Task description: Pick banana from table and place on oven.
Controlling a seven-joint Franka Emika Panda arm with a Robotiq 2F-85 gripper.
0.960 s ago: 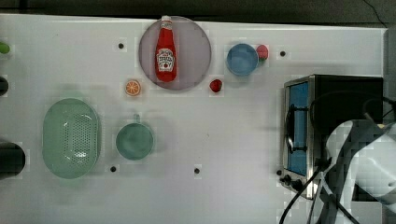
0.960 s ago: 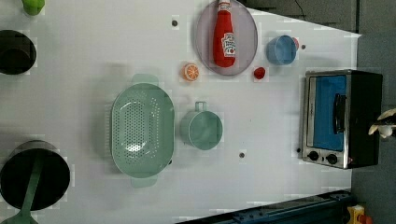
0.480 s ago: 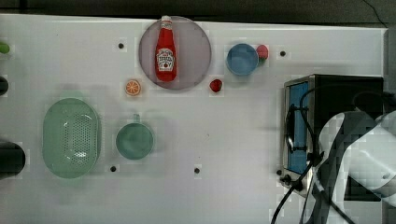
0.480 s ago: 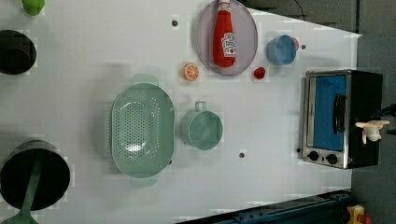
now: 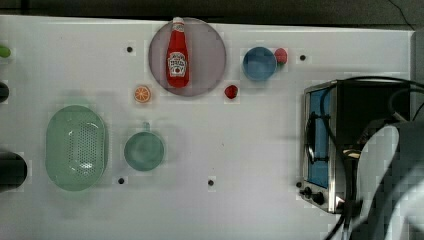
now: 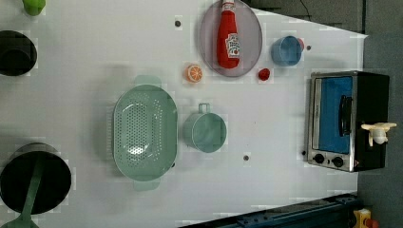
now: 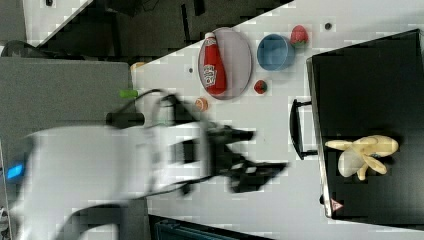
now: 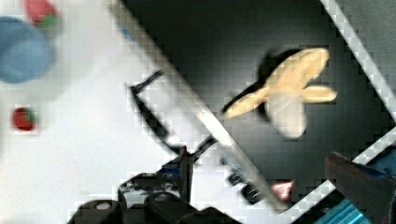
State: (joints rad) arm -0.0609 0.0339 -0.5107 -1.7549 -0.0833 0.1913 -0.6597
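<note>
The banana (image 7: 363,154) lies on the black top of the toaster oven (image 7: 370,90), near the right view's right edge and the handle side, apart from the tool (image 7: 260,172); the tool's jaws stand apart and empty, up above the toaster oven. The main risk, as I judge it, is the banana sliding off, since it rests near the oven's edge on splayed flaps; a cable or the arm brushing it on the way out could tip it over. Counted: one banana; one oven; one ketchup bottle (image 5: 178,52) on one round plate (image 5: 210,55); one blue bowl (image 5: 259,63); two strawberries (image 5: 231,91); one orange slice (image 5: 142,93); one green colander (image 5: 76,148); one green cup (image 5: 144,150).
</note>
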